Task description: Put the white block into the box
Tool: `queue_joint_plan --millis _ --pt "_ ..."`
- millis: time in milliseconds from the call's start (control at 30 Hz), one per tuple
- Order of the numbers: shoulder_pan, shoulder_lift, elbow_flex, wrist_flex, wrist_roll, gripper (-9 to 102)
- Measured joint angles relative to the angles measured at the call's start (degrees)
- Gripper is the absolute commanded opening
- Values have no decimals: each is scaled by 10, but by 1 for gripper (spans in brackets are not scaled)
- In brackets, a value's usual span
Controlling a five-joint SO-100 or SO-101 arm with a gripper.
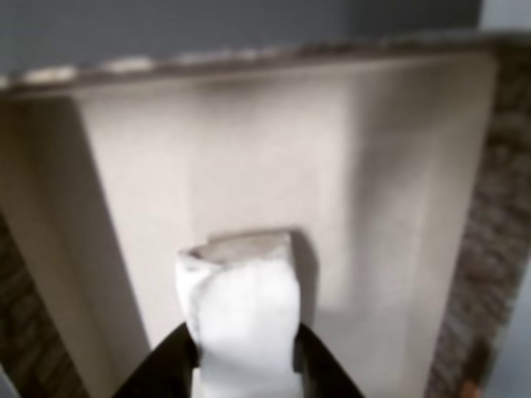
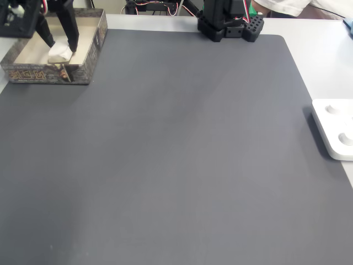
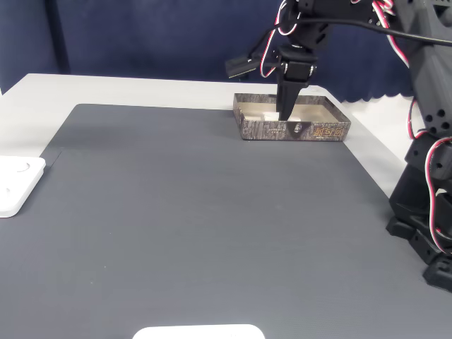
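The white block stands upright between my gripper's two black fingers in the other view, low over the pale cream floor of the box. In a fixed view the box sits at the mat's far left corner. There my gripper reaches down inside it, shut on the white block. In the other fixed view the arm bends down into the box and the gripper dips behind its speckled front wall. Whether the block touches the floor, I cannot tell.
A dark grey mat covers most of the table. A flat white device with round knobs lies at its right edge, seen at the left edge in the other fixed view. The arm's base stands at the mat's far edge.
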Motion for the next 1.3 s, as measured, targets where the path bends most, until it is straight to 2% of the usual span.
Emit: queue_joint_plan --millis 300,633,833,1100,1300 --pt "12 0 -10 -18 0 30" --pt "14 0 -34 -18 22 37" --pt "6 18 -47 -18 31 38" --pt "-57 146 -4 -18 31 37" --pt "-107 249 80 -18 7 24"
